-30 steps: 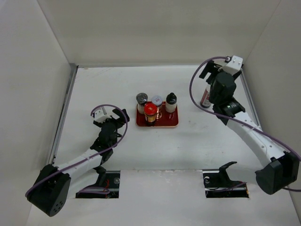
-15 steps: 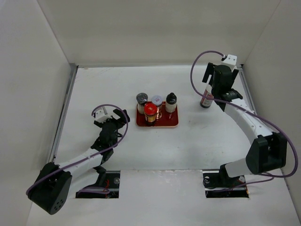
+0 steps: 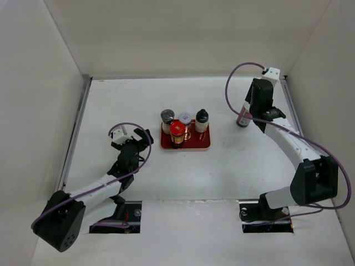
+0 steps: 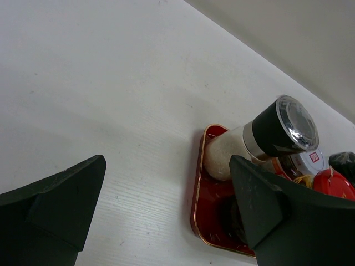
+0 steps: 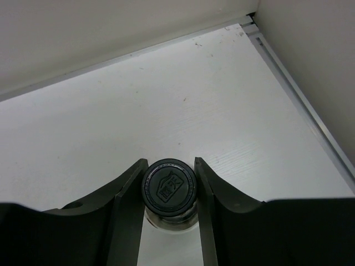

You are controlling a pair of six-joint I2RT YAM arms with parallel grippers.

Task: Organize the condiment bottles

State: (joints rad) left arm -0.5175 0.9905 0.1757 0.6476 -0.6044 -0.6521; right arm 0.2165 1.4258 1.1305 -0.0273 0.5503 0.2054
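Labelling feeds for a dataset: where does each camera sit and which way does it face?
Top external: above, behind the arms, looking down on the table; both arms show.
Left wrist: low, facing the red tray; open left gripper frames it.
Right wrist: looking down on the tall bottle, held at its cap by the right gripper.
Shared: top and left wrist, the red tray; top and right wrist, the tall bottle.
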